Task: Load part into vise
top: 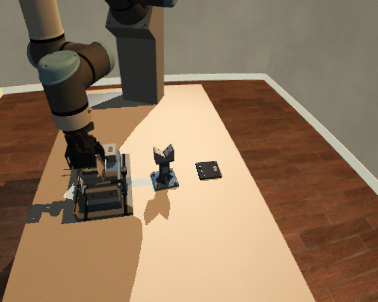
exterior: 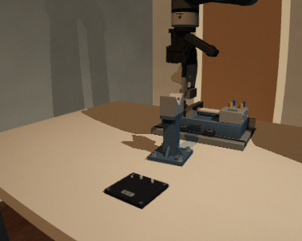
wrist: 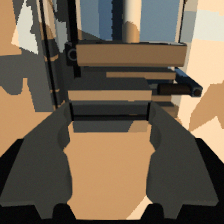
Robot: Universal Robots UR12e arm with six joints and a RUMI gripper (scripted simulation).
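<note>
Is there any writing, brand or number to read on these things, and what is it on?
None can be read for certain.
Black plate: a small pale label, too blurred to read.
Gray block on the vise: a dark mark on top, too small to tell whether it is writing.

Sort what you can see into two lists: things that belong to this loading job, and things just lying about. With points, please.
Belongs to the job:
- gripper [top: 99,172] [exterior: 188,93] [wrist: 110,102]
- part [wrist: 100,126], apparently between its fingers
- vise [top: 102,201] [exterior: 232,129] [wrist: 131,55]
- V-block [top: 163,167] [exterior: 171,105], optional
- infeed plate [top: 208,171] [exterior: 136,189]

Just lying about:
- no loose objects visible; only surroundings: door [exterior: 240,52], wooden floor [top: 298,200]
</note>
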